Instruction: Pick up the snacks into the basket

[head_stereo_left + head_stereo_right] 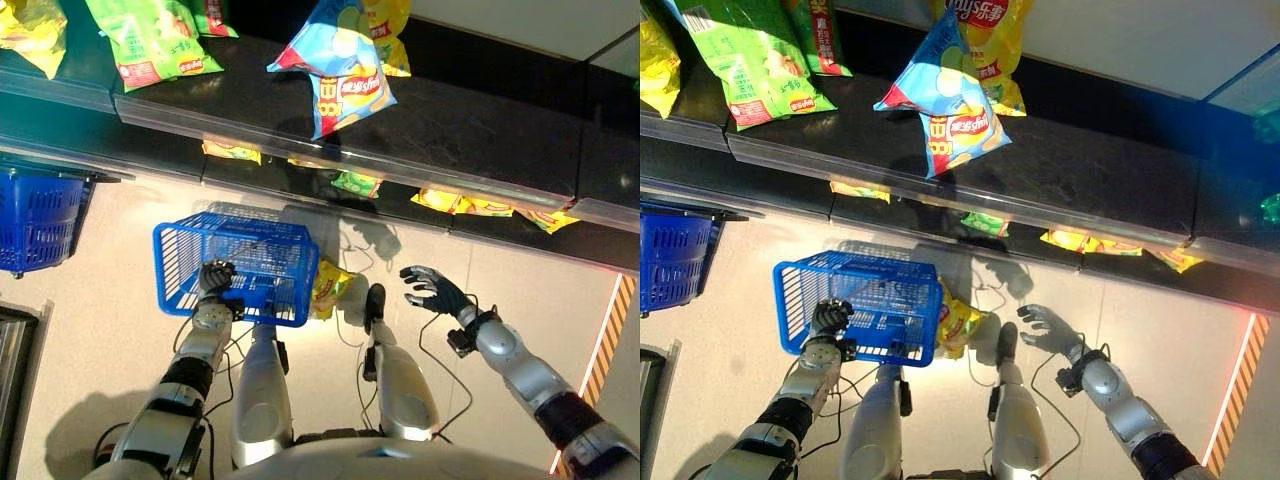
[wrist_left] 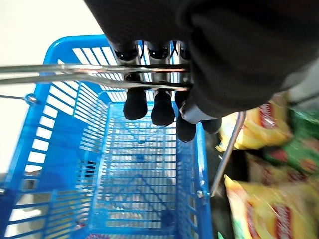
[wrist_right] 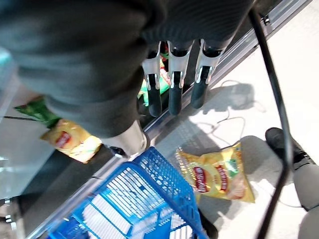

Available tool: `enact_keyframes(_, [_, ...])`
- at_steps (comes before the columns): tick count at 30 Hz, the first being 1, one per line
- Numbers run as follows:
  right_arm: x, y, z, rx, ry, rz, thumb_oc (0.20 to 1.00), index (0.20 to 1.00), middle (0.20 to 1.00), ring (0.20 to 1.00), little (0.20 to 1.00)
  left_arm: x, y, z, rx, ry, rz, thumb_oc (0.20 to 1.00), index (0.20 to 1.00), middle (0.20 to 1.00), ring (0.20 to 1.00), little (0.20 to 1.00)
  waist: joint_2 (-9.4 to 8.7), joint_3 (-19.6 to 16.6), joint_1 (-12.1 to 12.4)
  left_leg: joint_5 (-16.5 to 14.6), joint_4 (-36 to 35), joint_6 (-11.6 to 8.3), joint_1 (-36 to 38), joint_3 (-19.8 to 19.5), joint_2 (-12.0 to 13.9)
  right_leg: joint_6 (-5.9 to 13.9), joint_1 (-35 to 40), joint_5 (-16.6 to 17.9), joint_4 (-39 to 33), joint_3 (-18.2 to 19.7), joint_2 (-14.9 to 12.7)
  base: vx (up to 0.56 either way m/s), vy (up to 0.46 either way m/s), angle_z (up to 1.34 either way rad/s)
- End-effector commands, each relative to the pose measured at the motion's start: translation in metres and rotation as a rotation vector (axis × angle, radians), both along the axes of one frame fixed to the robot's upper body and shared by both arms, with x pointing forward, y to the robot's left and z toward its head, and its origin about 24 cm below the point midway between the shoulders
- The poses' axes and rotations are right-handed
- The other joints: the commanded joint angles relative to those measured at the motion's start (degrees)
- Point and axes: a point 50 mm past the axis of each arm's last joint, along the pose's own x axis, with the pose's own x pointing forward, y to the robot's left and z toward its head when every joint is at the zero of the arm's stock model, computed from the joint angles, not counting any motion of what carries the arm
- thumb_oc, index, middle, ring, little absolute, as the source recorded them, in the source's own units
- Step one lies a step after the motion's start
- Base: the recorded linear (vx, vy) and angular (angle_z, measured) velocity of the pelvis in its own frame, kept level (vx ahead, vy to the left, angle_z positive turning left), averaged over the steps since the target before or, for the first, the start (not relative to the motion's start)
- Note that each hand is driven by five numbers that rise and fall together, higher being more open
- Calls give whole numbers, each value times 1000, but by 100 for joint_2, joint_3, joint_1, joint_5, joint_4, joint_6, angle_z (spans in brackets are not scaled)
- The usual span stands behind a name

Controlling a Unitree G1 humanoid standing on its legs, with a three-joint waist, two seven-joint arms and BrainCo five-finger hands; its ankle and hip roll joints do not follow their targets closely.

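Down on the pale floor (image 1: pixel 100 330), a blue basket (image 1: pixel 240 262) hangs from the robot's left hand (image 1: pixel 214 276), whose fingers are curled around the basket's metal handle (image 2: pixel 75 73). The basket's long axis runs side to side across the robot's front, its open top facing up. Just beside the basket, on the side toward the right hand, a yellow snack bag (image 3: pixel 217 173) lies flat on the floor, its long axis running away from the basket. The right hand (image 1: pixel 432 288) is beyond that bag, apart from it, fingers spread and holding nothing. Past the basket stands a dark shelf (image 1: pixel 470 130) carrying a blue snack bag (image 1: pixel 340 70) and a green snack bag (image 1: pixel 150 40). The left wrist view looks down into the basket's slatted interior. The right wrist view gives the floor bag in full, where the eye views have it partly behind the basket.
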Motion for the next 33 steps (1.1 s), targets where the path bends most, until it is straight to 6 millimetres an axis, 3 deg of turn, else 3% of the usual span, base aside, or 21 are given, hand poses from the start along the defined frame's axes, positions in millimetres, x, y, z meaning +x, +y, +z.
enact_keyframes(1, [7,10,13,5,-75,23,200,200,200,200,200,21,-10,29,51,-151,-64,200,200,200,200,200,-30,-92,112,-346,77,118,3,-18,-325,39,-665,184,279,-17,49,0,0,0])
enact_keyframes(5, [9,11,17,11,-104,5,200,200,200,200,200,21,-10,26,50,-131,-66,200,200,200,200,200,-31,-106,111,-349,78,118,3,-10,-321,38,-666,174,286,-7,51,0,0,0])
enact_keyframes(6, [12,11,24,28,-147,-20,893,893,893,893,893,19,-10,22,45,-108,-57,200,200,200,200,200,-30,-120,95,-357,79,119,18,1,-316,37,-659,169,286,-2,54,0,0,0])
enact_keyframes(7, [13,11,30,39,-175,-24,1000,1000,1000,1000,1000,19,-9,20,44,-103,-50,200,200,200,200,200,-31,-128,84,-362,79,120,24,2,-314,36,-656,167,285,4,58,0,0,0])
enact_keyframes(11, [17,13,66,198,-333,-55,1000,1000,1000,1000,1000,8,2,-2,44,16,13,200,200,200,200,200,-42,-206,41,-385,84,122,66,9,-295,35,-627,131,299,4,60,8,0,0])
enact_keyframes(13, [17,13,96,327,-450,-42,1000,1000,1000,1000,1000,-4,6,-24,62,143,29,200,200,200,200,200,-55,-269,23,-443,89,115,150,15,-277,35,-563,82,324,12,69,40,4,-1])
enact_keyframes(15, [16,12,104,360,-477,-38,1000,1000,1000,1000,1000,-10,7,-32,64,186,33,200,200,200,200,200,-68,-320,9,-437,83,119,145,15,-284,38,-578,83,335,13,64,25,1,1])
enact_keyframes(16, [13,8,128,446,-567,-30,1000,1000,1000,1000,1000,-30,11,-55,66,323,43,200,200,200,200,200,-98,-409,3,-495,79,116,230,23,-279,37,-493,36,350,16,74,56,-3,0])
enact_keyframes(18, [12,6,138,470,-607,-17,1000,1000,1000,1000,1000,-37,12,-61,74,365,38,200,200,200,200,200,-116,-470,-5,-483,73,121,221,18,-291,43,-492,47,345,9,61,50,-10,3])
enact_keyframes(19, [9,3,158,529,-695,-11,1000,1000,1000,1000,1000,-54,15,-74,97,458,23,200,200,200,200,200,-157,-556,-6,-515,69,120,279,11,-295,46,-435,29,345,4,61,34,-14,2])
enact_keyframes(20, [9,2,158,529,-694,-11,1000,1000,1000,1000,1000,-53,15,-74,97,458,23,200,200,200,200,200,-156,-559,-7,-515,69,120,275,10,-297,47,-438,29,344,3,60,69,-21,-1])
enact_keyframes(22, [5,1,188,598,-817,24,1000,1000,1000,1000,1000,-77,17,-90,156,580,-32,200,200,200,200,200,-203,-682,9,-557,62,129,330,-3,-323,52,-386,10,347,0,52,52,-9,3])
enact_keyframes(27, [12,-3,224,650,-980,1,1000,1000,1000,1000,1000,-102,18,-104,207,677,-90,200,200,200,200,200,-223,-793,163,-598,67,161,374,-66,-371,57,-299,1,354,-74,30,21,-8,3])
enact_keyframes(33, [36,6,245,616,-1020,-7,1000,1000,1000,1000,1000,-101,18,-102,256,653,-124,200,200,200,200,200,-254,-801,368,-585,70,178,366,-146,-411,55,-260,17,332,-145,16,-5,-13,10])
